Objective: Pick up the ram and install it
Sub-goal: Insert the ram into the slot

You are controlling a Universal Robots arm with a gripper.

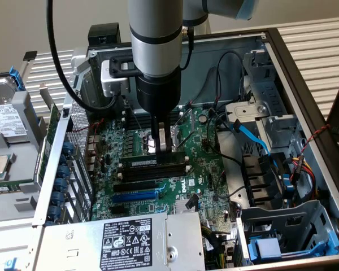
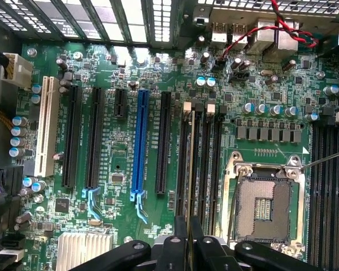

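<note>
Ok so I'm on the install part of this one, pickup is done. The claw (image 1: 164, 148) is pinched shut on the ram (image 1: 147, 162), holding it by the top edge about mid-length. The stick is right down at the bank of black slots (image 1: 152, 175), next to the CPU socket (image 2: 263, 209). On the wrist view the ram (image 2: 188, 164) shows edge-on as a thin line running out from between the fingers (image 2: 179, 240), pretty much parallel to the slots (image 2: 206, 164). Honestly can't tell which slot it's over, or whether it's actually in or just resting on top. My guess is seating it needs the stick square to the slot, notch matched, and a straight push down without tilting. The arm is basically vertical, wrist pointing straight down into the case.
</note>
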